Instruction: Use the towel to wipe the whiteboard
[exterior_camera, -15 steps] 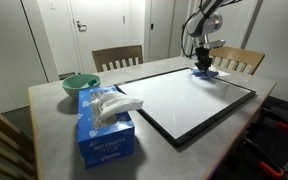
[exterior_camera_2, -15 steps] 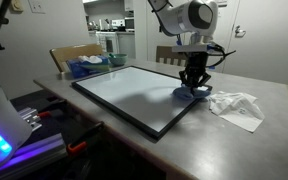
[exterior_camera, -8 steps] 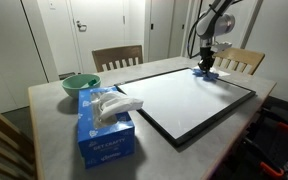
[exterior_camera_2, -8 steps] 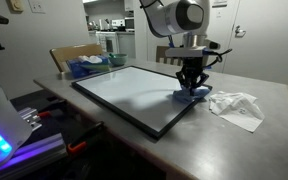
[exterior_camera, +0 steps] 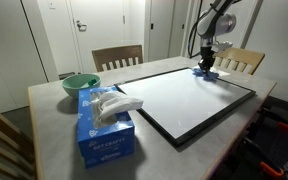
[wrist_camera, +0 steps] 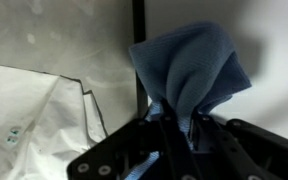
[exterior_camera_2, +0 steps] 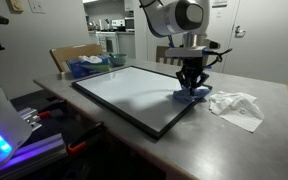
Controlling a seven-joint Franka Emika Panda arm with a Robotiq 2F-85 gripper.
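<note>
Since wiping needs contact, the tool [exterior_camera_2: 192,86] is clenched on the blue towel [wrist_camera: 189,70], bunched end pressed down onto the whiteboard [exterior_camera: 179,100] at its far right corner, by the frame.

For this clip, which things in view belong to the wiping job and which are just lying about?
In the job: blue towel, whiteboard, gripper with jaws shut on the towel.
Lying about: tissue box, green bowl, crumpled white cloth, wooden chairs.
</note>
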